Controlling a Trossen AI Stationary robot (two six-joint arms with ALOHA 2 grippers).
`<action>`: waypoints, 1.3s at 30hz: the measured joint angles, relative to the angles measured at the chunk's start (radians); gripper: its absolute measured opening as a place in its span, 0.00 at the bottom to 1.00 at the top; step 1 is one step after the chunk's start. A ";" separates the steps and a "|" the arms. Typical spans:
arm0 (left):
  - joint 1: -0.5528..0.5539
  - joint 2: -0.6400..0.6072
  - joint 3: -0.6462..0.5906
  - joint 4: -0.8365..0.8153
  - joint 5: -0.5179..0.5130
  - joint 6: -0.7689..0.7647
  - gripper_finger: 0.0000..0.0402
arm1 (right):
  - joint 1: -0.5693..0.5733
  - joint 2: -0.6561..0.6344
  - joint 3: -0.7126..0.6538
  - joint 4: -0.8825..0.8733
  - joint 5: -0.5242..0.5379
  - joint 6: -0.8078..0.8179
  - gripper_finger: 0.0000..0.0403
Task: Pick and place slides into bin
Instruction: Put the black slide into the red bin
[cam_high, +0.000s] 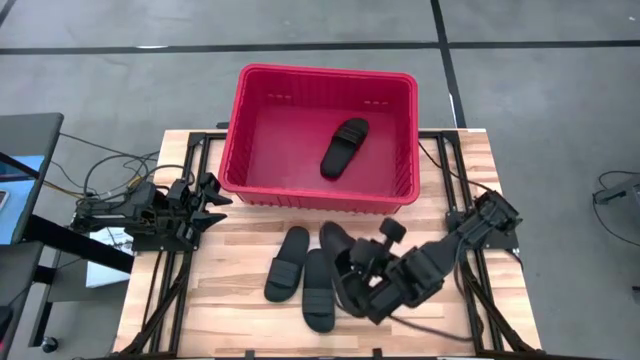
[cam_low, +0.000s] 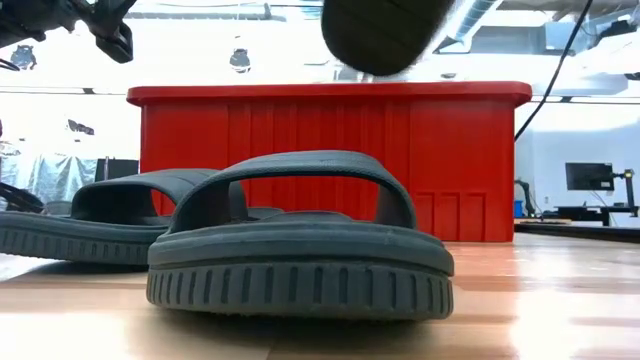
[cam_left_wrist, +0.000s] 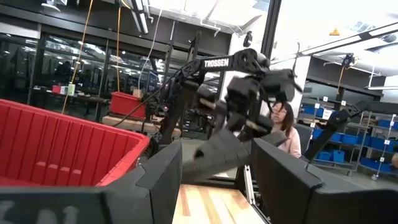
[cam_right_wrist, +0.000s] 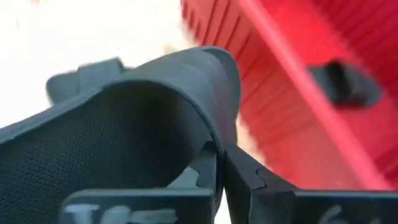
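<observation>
The red bin (cam_high: 322, 135) stands at the table's far middle, with one black slide (cam_high: 345, 147) lying on its floor. Two more slides (cam_high: 286, 264) (cam_high: 318, 290) lie flat on their soles on the table in front of it; in the low view they are the near slide (cam_low: 300, 240) and the one behind it (cam_low: 110, 225). My right gripper (cam_high: 358, 268) is shut on a third slide (cam_high: 336, 242), held up in front of the bin. That slide's end shows at the top of the low view (cam_low: 385, 30). My left gripper (cam_high: 213, 195) is open and empty at the bin's left near corner. My right gripper pinches a thin side edge of the slide (cam_right_wrist: 211, 146) between its two nearly closed fingers (cam_right_wrist: 245, 180). It comes from the table's right near side, slanting down. The slide is lifted clear of the table and points toward the bin.
The bin's near wall (cam_low: 330, 160) stands right behind the slides on the table. Bare wood lies to the left and right of the slides. A person (cam_left_wrist: 287, 124) shows in the room beyond the table in the left wrist view. Cables lie off the table's left side (cam_high: 100, 175).
</observation>
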 joint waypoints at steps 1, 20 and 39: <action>0.000 0.000 0.000 0.000 0.000 -0.001 0.46 | -0.012 0.000 0.019 -0.001 0.018 -0.033 0.00; 0.000 0.000 0.000 0.000 -0.113 -0.036 0.46 | -0.492 0.002 0.297 -0.078 0.169 -0.723 0.00; 0.000 0.000 0.000 -0.005 -0.236 0.008 0.46 | -1.007 0.011 0.018 -0.062 0.072 -1.106 0.00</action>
